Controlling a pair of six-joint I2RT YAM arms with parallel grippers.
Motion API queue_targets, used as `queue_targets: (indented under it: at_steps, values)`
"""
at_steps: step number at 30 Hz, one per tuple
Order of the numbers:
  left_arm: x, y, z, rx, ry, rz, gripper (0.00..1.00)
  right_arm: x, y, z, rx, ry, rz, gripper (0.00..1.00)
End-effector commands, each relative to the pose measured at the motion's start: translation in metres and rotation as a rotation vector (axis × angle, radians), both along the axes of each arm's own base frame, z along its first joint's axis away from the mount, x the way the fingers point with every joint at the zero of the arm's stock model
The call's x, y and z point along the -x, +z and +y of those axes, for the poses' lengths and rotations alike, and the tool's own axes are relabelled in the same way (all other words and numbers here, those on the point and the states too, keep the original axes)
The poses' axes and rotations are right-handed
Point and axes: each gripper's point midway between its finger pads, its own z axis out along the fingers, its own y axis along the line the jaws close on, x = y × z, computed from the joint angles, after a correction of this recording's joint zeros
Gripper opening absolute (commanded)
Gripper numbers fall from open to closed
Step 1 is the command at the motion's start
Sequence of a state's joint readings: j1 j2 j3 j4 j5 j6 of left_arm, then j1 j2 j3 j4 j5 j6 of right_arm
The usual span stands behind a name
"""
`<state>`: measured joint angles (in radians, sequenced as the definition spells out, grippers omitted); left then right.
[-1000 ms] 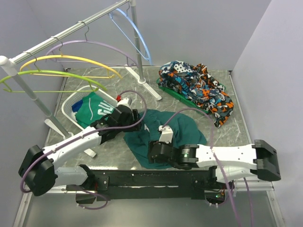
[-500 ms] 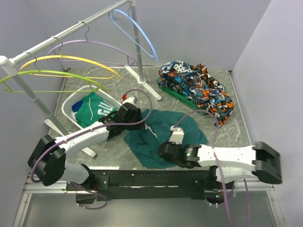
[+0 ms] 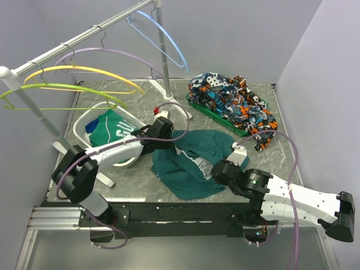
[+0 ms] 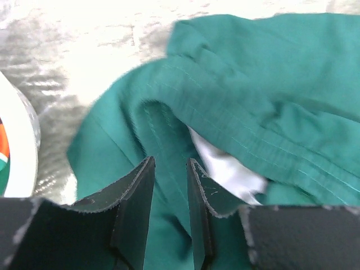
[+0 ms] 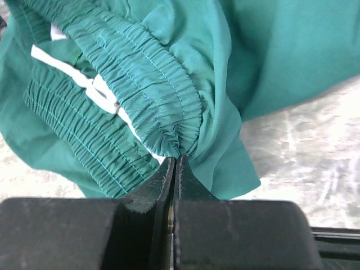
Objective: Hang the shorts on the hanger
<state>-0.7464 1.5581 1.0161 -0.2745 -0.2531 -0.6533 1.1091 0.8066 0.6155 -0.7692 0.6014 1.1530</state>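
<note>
The teal-green shorts point(image 3: 197, 160) lie crumpled on the marble table between both arms, their gathered waistband point(image 5: 140, 84) and pale drawstring point(image 5: 101, 90) turned up. My right gripper point(image 5: 175, 158) is shut on a bunched end of that waistband; from above it point(image 3: 224, 167) sits at the shorts' right edge. Over the shorts' left part hovers my left gripper point(image 4: 170, 169), jaws a narrow gap apart with a fabric fold point(image 4: 169, 140) in the gap; seen from above it point(image 3: 167, 142) is at the upper left corner. The light-blue hanger point(image 3: 169, 39) hangs on the rack at the back.
A white basket point(image 3: 84, 121) holding a green garment with white lettering point(image 3: 112, 132) stands left of the shorts. A green tray with orange-blue patterned clothes point(image 3: 233, 107) is at the back right. Purple point(image 3: 112, 53), yellow point(image 3: 84, 70) and green point(image 3: 56, 89) hangers hang on the rack point(image 3: 84, 35).
The right gripper swung right with its arm and then shut on the waistband. The left arm reached farther over the shorts and its jaws narrowed.
</note>
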Motion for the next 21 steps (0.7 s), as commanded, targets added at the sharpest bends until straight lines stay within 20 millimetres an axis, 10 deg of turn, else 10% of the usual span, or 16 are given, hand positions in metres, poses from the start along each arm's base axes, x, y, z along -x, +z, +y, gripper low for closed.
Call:
queue_targets:
  at_steps: [1, 21]
  values:
    - [-0.017, 0.003, 0.006, -0.068, 0.039, -0.045, 0.36, -0.007, 0.016, -0.024, 0.025, -0.079, -0.056, 0.0]
    - [-0.037, -0.036, -0.027, -0.005, -0.055, -0.111, 0.36, -0.01, 0.058, -0.042, -0.038, -0.091, -0.15, 0.0]
